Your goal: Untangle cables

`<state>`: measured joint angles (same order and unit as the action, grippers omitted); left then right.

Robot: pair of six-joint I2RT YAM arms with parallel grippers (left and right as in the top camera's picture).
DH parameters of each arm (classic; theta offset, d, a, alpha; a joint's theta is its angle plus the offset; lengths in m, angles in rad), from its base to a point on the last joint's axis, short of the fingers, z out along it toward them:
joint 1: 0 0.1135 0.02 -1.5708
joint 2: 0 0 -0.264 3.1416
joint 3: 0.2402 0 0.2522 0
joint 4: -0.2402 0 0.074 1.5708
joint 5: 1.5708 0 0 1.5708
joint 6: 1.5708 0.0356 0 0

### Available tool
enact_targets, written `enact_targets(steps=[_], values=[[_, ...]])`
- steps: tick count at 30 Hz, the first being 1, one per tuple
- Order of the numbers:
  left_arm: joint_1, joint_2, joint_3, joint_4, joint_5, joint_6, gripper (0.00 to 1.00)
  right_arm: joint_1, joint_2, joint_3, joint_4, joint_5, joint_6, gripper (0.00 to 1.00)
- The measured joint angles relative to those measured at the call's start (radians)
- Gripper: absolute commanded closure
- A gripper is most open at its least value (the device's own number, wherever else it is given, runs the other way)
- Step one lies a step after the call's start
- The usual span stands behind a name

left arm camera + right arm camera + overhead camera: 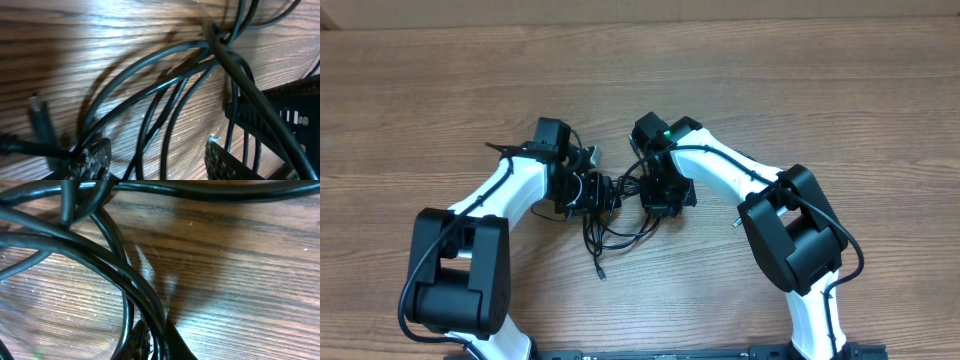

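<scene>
A brown wood-grain tabletop point(820, 80) with fine scratches and glare streaks fills every view (nothing of the room beyond it shows). The thin black cables point(610, 225) lie in a tangled loop at the centre, one loose plug end point(602, 272) trailing toward 6 o'clock. At the tangle's 9 o'clock, the left gripper point(157, 162) stands partly open, several strands running through the gap without being pinched. At 3 o'clock, the right gripper point(156, 342) is nearly closed, pinching two strands.
</scene>
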<state>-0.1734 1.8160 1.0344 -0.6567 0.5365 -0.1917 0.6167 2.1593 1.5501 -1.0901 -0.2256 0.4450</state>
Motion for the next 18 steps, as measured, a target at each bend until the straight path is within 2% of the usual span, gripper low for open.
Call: enact_targets(steps=[3, 4, 5, 6, 9, 13, 17, 18], values=[[-0.032, 0.0, 0.0, 0.021, -0.037, -0.024, 0.43, 0.0, 0.0, 0.0, 0.002, -0.003, 0.0, 0.9], [-0.048, 0.002, 0.0, 0.031, -0.057, -0.042, 0.51, 0.0, 0.0, 0.0, 0.003, -0.003, 0.0, 0.9], [-0.058, 0.005, 0.0, 0.041, -0.064, -0.05, 0.78, 0.0, 0.0, 0.0, 0.003, -0.003, 0.0, 0.9], [-0.069, 0.009, 0.0, 0.056, -0.067, -0.055, 0.96, 0.0, 0.0, 0.0, 0.005, -0.004, 0.0, 0.91], [-0.119, 0.017, 0.0, 0.089, -0.069, -0.064, 0.96, 0.0, 0.0, 0.0, 0.018, -0.003, 0.003, 0.96], [-0.113, -0.031, 0.057, -0.092, -0.051, 0.035, 0.96, -0.021, 0.0, 0.0, 0.039, 0.001, 0.031, 0.96], [-0.105, -0.311, 0.076, -0.114, -0.064, 0.041, 0.96, -0.082, 0.0, 0.0, 0.061, 0.005, 0.066, 0.96], [-0.106, -0.444, 0.085, -0.115, -0.091, 0.029, 0.96, -0.101, 0.0, 0.0, 0.06, 0.006, 0.075, 0.96]])
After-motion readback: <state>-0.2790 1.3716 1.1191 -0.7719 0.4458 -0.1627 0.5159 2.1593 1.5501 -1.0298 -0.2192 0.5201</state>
